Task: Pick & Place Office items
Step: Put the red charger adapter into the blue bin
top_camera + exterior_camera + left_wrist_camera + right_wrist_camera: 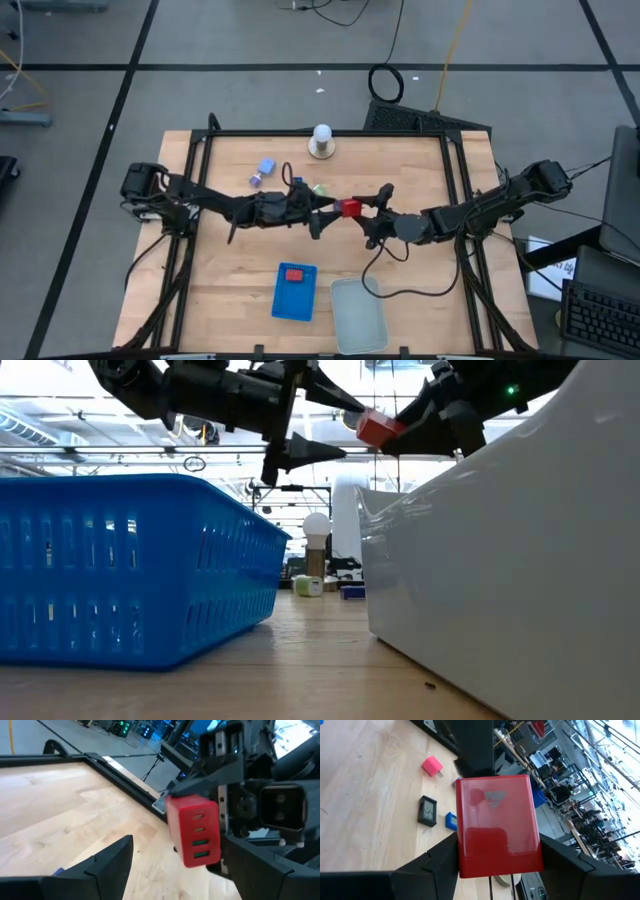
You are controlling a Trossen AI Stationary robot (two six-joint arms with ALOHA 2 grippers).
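Above mid-table, the right gripper [358,209] has its fingers clamped on a red block [349,208]. The left gripper [325,210] faces it, fingers spread wide around the block, gripping nothing.

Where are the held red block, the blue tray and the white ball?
red block [349,208], high view, its top face
blue tray [282,305], high view, bare floor near its lower edge
white ball [321,133], high view, its top
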